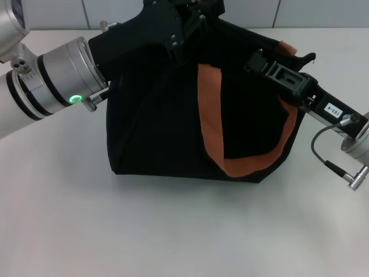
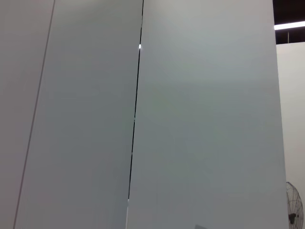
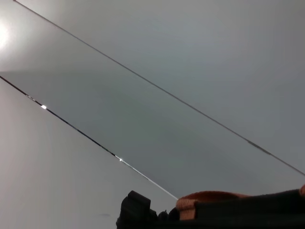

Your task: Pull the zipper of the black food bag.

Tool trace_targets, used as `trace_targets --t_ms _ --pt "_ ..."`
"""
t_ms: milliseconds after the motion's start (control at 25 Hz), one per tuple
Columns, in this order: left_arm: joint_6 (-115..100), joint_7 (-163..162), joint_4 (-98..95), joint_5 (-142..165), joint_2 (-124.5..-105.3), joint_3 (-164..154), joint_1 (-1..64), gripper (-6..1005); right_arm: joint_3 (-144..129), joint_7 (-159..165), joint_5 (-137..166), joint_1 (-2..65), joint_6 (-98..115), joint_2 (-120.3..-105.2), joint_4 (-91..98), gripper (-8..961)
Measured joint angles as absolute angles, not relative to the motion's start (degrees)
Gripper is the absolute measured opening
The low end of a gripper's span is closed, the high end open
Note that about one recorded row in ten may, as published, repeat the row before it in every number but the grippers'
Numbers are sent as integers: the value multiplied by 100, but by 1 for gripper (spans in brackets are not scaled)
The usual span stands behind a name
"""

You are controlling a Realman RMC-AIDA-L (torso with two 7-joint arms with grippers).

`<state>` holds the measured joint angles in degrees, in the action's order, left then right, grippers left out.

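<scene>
The black food bag [image 1: 155, 133] stands on the white table in the head view, with an orange-brown strap handle [image 1: 210, 115] looping down its front. My left gripper [image 1: 179, 26] reaches in from the left and sits over the bag's top edge at the back. My right gripper [image 1: 258, 60] comes in from the right and lies against the bag's upper right edge. The zipper is hidden behind the grippers and the dark fabric. The right wrist view shows a strip of the bag's top edge [image 3: 257, 205] with an orange strap [image 3: 209, 196]. The left wrist view shows no bag.
The white table [image 1: 173, 231] stretches in front of the bag and to its left. A tiled wall [image 1: 323, 14] runs behind it. My right arm's cable [image 1: 323, 147] hangs beside the bag's right side. The left wrist view shows only wall panels [image 2: 190, 119] and a fan [image 2: 295, 207].
</scene>
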<state>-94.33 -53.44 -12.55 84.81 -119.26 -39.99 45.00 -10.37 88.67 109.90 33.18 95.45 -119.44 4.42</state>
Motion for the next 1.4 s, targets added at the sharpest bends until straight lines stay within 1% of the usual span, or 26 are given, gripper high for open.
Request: trace_targets --t_ms 200,400,1400 --pt "-9441 -5344 -1248 8482 -11927 -3999 4500 76 -1039 8767 10981 3275 9557 -11949 440 140" --pt "-9450 -5313 -1207 8482 -11927 -3999 4500 77 -990 8844 10972 3263 9541 -11940 439 -2" --pt "-9520 -5282 -1203 8424 -11927 -3981 4453 83 -782 8856 10867 2848 9535 -11925 582 -4"
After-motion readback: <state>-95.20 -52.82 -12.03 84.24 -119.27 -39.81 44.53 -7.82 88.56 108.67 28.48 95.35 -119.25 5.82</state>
